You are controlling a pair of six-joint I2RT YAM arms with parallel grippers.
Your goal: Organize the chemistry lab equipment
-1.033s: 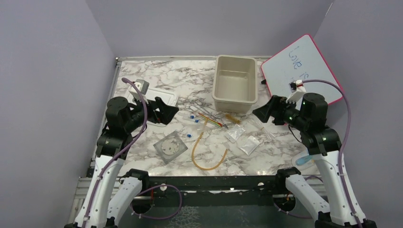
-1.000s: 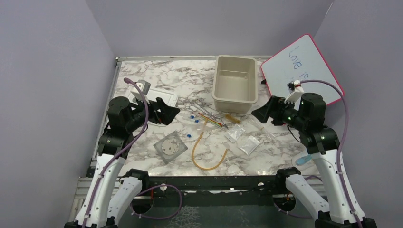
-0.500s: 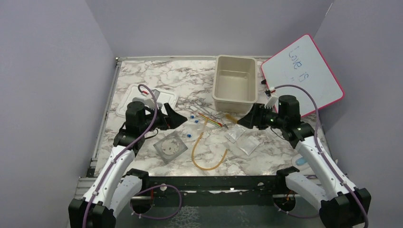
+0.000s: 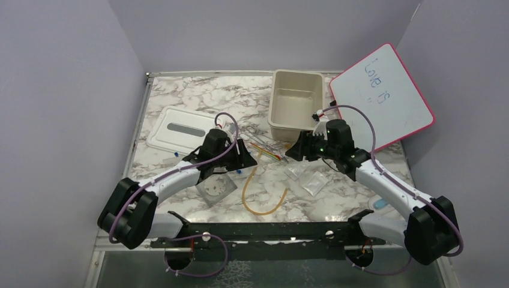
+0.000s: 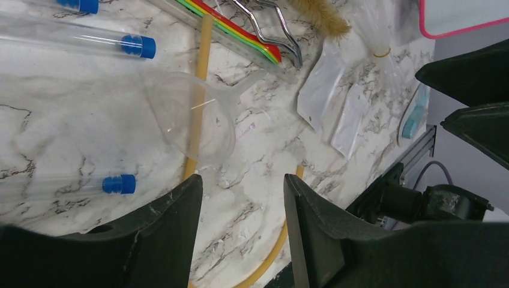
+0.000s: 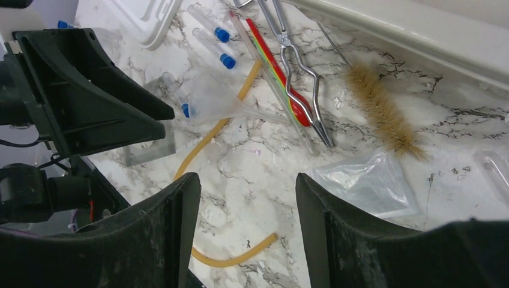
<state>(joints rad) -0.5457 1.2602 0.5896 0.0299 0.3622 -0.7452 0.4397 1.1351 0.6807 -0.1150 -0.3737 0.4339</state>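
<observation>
The loose equipment lies mid-table: an amber rubber tube (image 4: 264,201) in a loop, a wire gauze square with a round white centre, clear packets (image 4: 314,182), blue-capped tubes (image 5: 135,46), coloured sticks (image 6: 282,78), a clear funnel (image 5: 192,114), a brush (image 6: 384,114) and metal tongs (image 6: 300,66). My left gripper (image 5: 242,180) hovers open over bare marble just short of the funnel, with the amber tube (image 5: 201,54) running under it. Facing it, my right gripper (image 6: 246,180) is open above the tube's end (image 6: 240,255), a packet (image 6: 372,180) beside its right finger. Neither holds anything.
A beige tub (image 4: 296,105) stands at the back centre, its white lid (image 4: 180,128) lies flat at the left. The pink-framed whiteboard (image 4: 381,93) leans at the back right. A small blue item (image 4: 384,203) sits near the front right edge. The two grippers face each other closely.
Both arms have come down and inward from the table's sides to the pile in the middle. Both sets of jaws have narrowed but remain apart.
</observation>
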